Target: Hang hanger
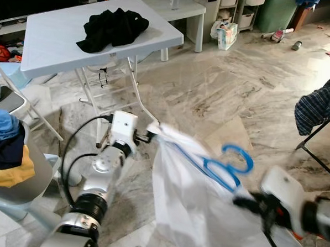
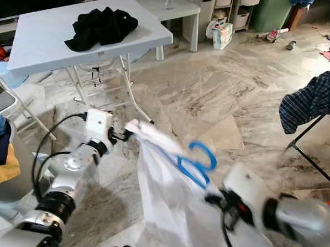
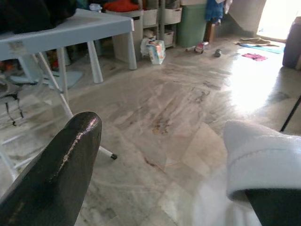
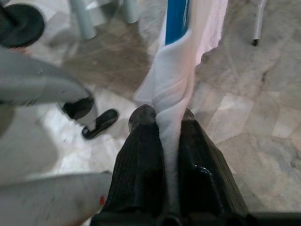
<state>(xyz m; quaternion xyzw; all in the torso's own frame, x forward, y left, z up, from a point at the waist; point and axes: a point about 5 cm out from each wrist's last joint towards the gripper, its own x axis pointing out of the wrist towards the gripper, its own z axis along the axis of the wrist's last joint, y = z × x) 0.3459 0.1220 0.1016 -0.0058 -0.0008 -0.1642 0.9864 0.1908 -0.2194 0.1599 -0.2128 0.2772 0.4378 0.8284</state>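
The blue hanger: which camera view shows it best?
The left eye view: the blue hanger shows its hook and one arm above the white garment. The right eye view shows much the same. The right wrist view shows a short blue piece. The left wrist view shows cloth, no blue.

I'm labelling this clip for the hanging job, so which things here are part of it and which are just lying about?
In the job:
- blue hanger, inside the white garment
- left gripper, at the garment's upper corner
- right gripper, pinched on the white cloth

Lying about:
- black clothes on the folding table
- plaid shirt draped over a chair
- clothes pile
- floor clutter
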